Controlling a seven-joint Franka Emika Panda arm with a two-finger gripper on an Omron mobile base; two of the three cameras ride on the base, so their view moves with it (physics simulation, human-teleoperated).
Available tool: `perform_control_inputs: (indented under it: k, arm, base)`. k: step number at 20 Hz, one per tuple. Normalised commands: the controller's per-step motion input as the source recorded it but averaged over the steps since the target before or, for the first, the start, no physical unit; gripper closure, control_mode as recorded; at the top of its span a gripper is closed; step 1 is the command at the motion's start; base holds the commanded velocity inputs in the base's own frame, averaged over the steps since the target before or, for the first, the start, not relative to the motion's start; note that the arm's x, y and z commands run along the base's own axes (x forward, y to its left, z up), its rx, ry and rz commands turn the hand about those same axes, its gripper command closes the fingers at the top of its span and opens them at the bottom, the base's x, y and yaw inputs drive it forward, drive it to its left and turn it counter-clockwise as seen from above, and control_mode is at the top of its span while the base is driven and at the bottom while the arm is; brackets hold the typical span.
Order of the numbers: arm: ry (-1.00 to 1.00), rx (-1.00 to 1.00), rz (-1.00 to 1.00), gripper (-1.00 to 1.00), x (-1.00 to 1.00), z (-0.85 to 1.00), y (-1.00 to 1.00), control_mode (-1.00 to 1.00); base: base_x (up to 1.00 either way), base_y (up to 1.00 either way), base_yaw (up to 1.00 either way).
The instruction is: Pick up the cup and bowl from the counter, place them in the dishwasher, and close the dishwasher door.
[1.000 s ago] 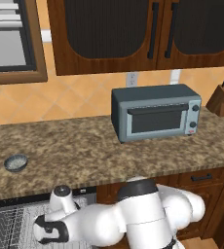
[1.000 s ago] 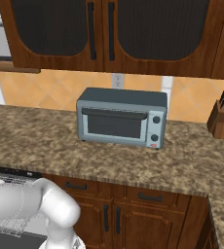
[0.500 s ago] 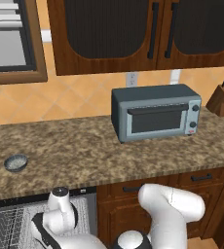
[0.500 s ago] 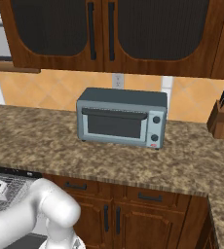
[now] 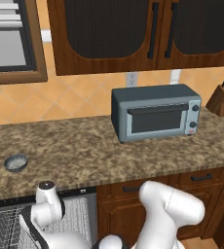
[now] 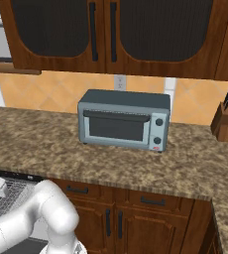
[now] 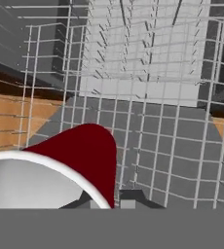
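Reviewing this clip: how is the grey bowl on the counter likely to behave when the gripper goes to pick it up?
The bowl is low and shallow, so it probably won't tip, but a pinch on its rim could slip. It looks small and likely light, so a nudge might slide it across the smooth counter. It appears rigid and should keep its shape.

Kitchen: granite counter (image 5: 94, 151), toaster oven (image 5: 155, 113)

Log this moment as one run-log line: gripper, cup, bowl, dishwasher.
gripper: shut on cup | cup: held over dishwasher rack | bowl: on counter | dishwasher: open
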Motion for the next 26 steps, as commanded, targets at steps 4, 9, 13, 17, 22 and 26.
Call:
perform_control_inputs:
  k: [4, 9, 13, 17, 22, 26]
  arm:
    - [0.08, 0.0, -0.01, 1.0, 0.27, -0.66, 0.19, -1.0]
    - [0.14, 0.0, -0.01, 1.0, 0.02, -0.86, 0.06, -1.0]
    - [0.11, 0.0, 0.0, 1.0, 0.0, -0.62, 0.0, -1.0]
    - [0.04, 0.0, 0.0, 1.0, 0.0, -0.1, 0.05, -1.0]
    - [0.02, 0.0, 0.0, 1.0, 0.0, -0.24, 0.1, -1.0]
    - [0.0, 0.01, 0.0, 1.0, 0.03, -0.41, 0.24, -1.0]
  base:
    - [0.0, 0.0, 0.0]
    - [0.0, 0.0, 0.0]
    - [0.0, 0.0, 0.0]
    - [0.0, 0.0, 0.0]
    - [0.0, 0.0, 0.0]
    - [0.0, 0.0, 0.0]
